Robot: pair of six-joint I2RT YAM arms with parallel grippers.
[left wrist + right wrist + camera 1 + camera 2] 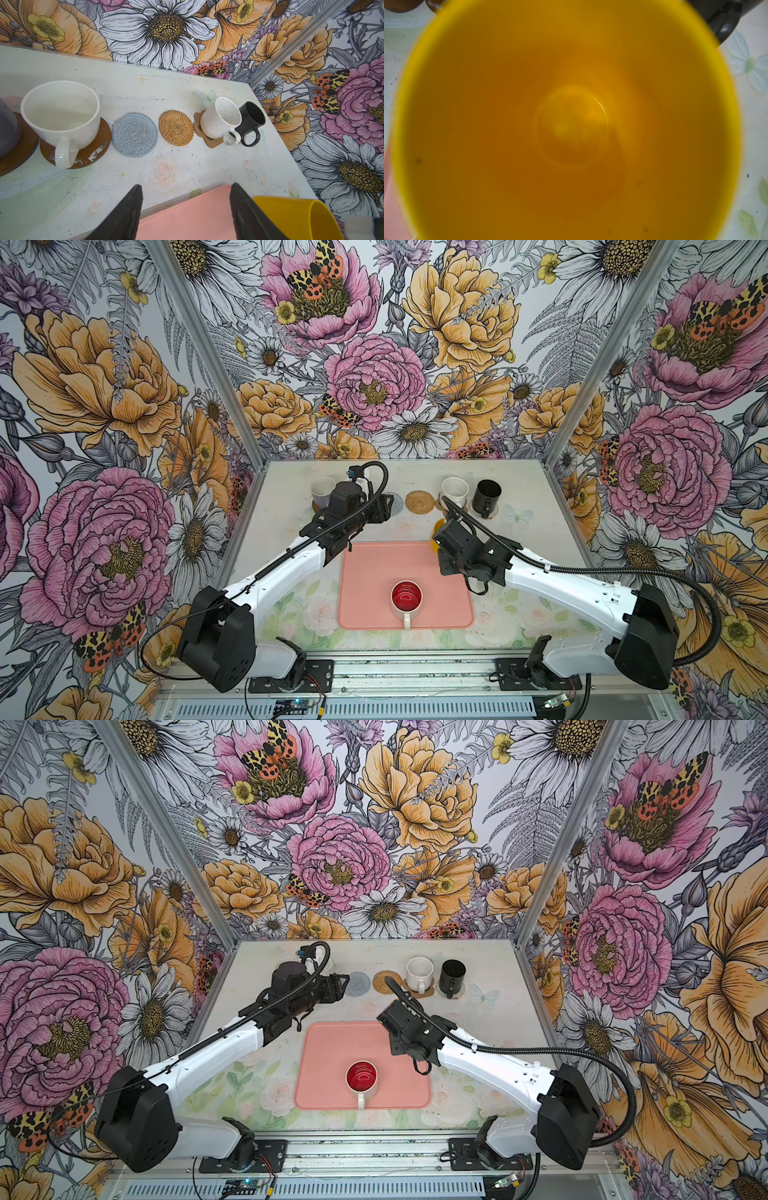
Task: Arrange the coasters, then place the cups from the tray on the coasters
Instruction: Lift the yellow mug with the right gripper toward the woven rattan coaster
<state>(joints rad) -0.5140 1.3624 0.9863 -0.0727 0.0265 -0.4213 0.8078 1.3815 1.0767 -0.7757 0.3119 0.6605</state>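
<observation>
A yellow mug [571, 124] fills the right wrist view, smooth and glossy inside, its rim blurred and its handle out of sight. The right tool [444, 536] shows none of its fingers in any view, yet the mug hangs tilted against it over the far right corner of the pink tray [374, 568], so it is grasping that mug. In both top views the arm hides most of the mug. The left tool [186, 186] is released, its ribbed fingers [133, 207] spread with nothing between them, over the bench [145, 89] at the tray's far edge. A red-lined white mug [406, 597] stands near the tray's front edge. Along the far side of the bench, a lavender mug [6, 126], cut off, and a plain white mug [60, 116] sit on brown discs [91, 153]. A grey-blue woven coaster [134, 135] and a tan rattan coaster [176, 127] lie bare. A speckled mug [220, 118] sits on a paw-shaped coaster [199, 124]. A black mug [251, 118] hides most of its pale mat.
</observation>
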